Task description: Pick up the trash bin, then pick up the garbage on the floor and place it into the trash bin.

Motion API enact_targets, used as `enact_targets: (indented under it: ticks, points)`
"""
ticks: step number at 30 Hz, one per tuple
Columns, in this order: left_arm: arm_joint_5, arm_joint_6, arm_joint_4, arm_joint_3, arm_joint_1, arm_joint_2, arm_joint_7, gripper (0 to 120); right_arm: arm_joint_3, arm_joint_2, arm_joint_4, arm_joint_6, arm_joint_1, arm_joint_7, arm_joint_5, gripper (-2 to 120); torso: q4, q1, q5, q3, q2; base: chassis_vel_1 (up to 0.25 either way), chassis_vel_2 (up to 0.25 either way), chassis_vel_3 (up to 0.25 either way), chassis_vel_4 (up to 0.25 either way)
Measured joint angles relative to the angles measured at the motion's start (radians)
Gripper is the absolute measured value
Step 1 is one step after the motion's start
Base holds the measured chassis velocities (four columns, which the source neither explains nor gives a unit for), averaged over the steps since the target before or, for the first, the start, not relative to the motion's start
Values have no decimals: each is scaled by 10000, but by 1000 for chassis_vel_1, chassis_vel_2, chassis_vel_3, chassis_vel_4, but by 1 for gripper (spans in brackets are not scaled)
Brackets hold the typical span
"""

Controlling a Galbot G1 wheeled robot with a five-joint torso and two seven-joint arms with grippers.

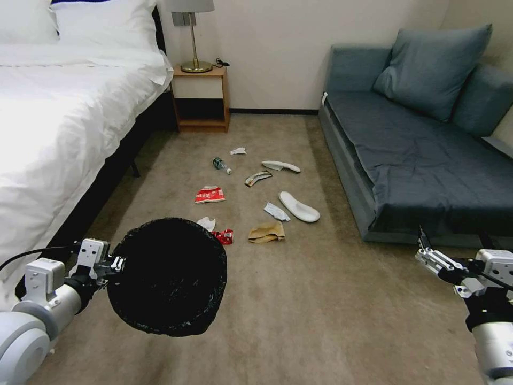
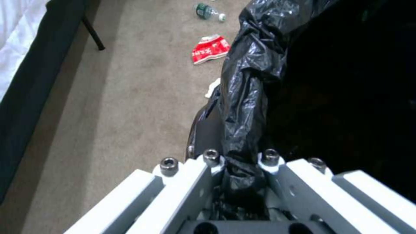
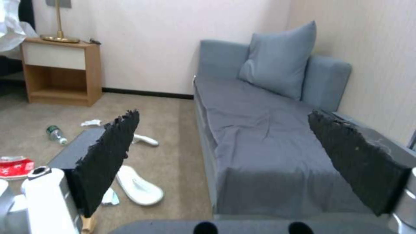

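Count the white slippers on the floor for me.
2. One slipper lies farther off, right of the bottle; the other slipper lies nearer, beside the sofa. The bin may hide more litter.

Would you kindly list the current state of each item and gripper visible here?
Round trash bin lined with crinkly black bag: lifted, mouth open, rim clamped.
Left gripper: shut on the bin's rim.
Right gripper: open, empty, near the sofa.
Small green plastic bottle: lying on its side.
Two white flat slippers: on the carpet, apart.
Tan paper bag: crumpled flat.
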Motion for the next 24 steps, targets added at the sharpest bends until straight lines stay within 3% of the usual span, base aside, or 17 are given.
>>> enact_targets:
  ticks: [24]
  points:
    - [-58, 6, -204, 6, 71, 1, 15, 2, -20, 65, 0, 113, -33, 8, 1, 100, 1, -1, 1, -3, 0, -4, 8, 4, -6]
